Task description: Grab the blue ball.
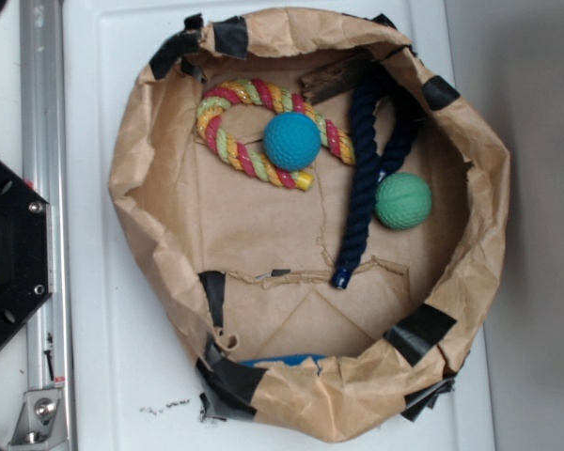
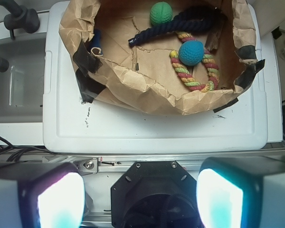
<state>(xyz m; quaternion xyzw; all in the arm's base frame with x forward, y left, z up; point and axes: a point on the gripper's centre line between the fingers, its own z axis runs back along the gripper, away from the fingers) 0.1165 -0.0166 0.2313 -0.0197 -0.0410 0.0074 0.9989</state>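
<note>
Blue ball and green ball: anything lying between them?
Yes. In the exterior view the dark navy rope runs between the blue ball and the green ball; the wrist view shows the same.

We see even, soft light in both views, with only faint shadows inside the paper bag. The exterior picture is slightly soft throughout. In the wrist view the two gripper fingers sit blurred at the bottom edge, glowing white and cyan with glare, while the white lid looks bright and sharp.
</note>
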